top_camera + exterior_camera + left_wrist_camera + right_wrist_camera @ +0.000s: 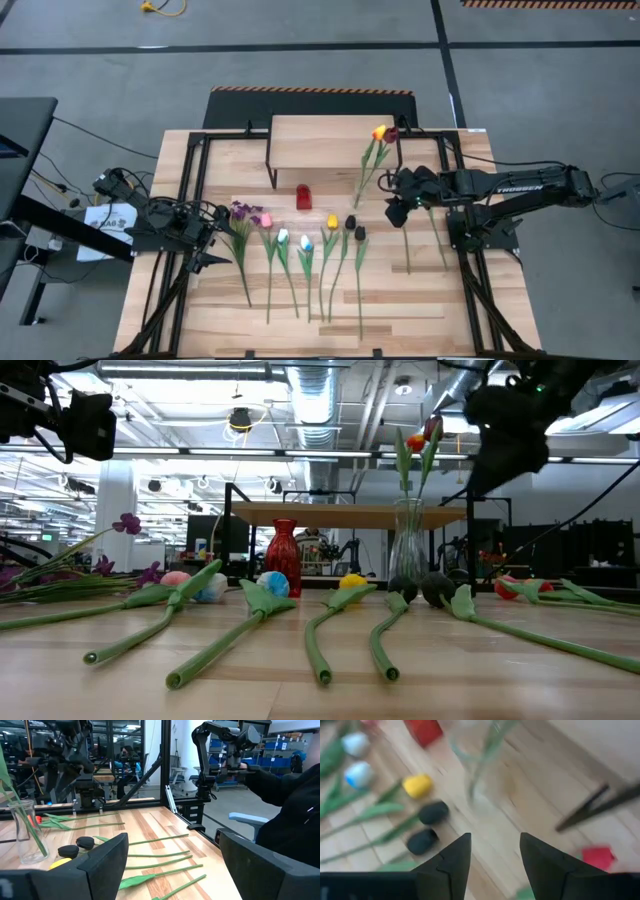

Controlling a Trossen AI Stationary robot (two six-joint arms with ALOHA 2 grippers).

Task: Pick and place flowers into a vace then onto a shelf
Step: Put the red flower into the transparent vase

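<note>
— What colours lie on the pale, striped plank tabletop (pixel 420 310)?

— Green-stemmed flowers (pixel 300 262) in a row: purple sprigs (pixel 240 211), a pink head (pixel 264 219), two white-and-blue heads (pixel 306 243), one yellow (pixel 332 221), two near-black (pixel 356 228).

— And upright?

— A clear glass vase (pixel 407 550) carrying an orange and a dark red tulip (pixel 424 432) on green stalks. Beside it, a red ribbed vase (pixel 285 554).

— The shelf (pixel 320 138)?

— Light wood top, thin black legs.

— The arms?

— Dark, almost black, right gripper (pixel 492 857) included. Orange-and-black hazard stripes (pixel 310 91) edge the grey floor beyond.
</note>
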